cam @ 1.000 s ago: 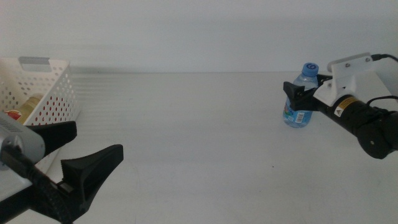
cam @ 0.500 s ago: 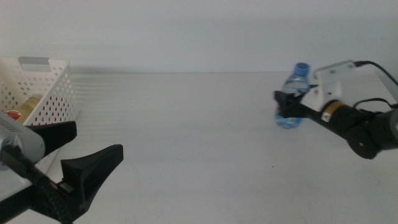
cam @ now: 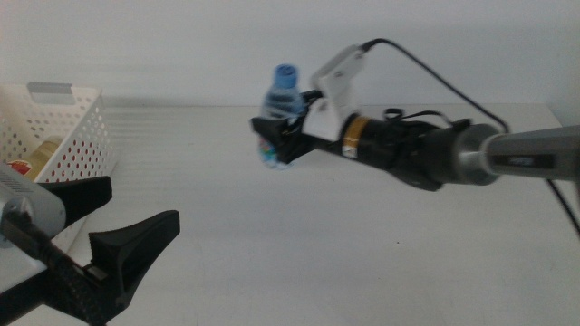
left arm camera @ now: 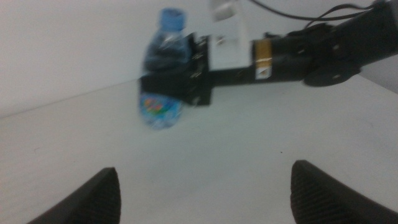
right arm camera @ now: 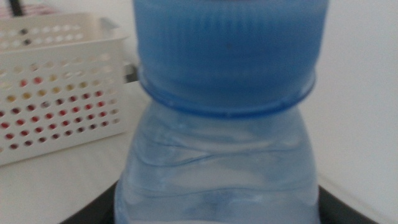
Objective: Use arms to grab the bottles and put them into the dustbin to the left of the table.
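A small clear water bottle (cam: pixel 279 118) with ribbed blue cap, clamped upright in the right gripper (cam: pixel 279 138), right of the perforated white dustbin (cam: pixel 63 131). Left gripper (cam: pixel 113 226) gapes wide beside that dustbin.

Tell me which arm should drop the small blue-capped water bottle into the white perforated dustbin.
The right. Its gripper is already shut on the small clear water bottle with the blue cap, held above the white table. The left gripper waits open and empty beside the white perforated dustbin.
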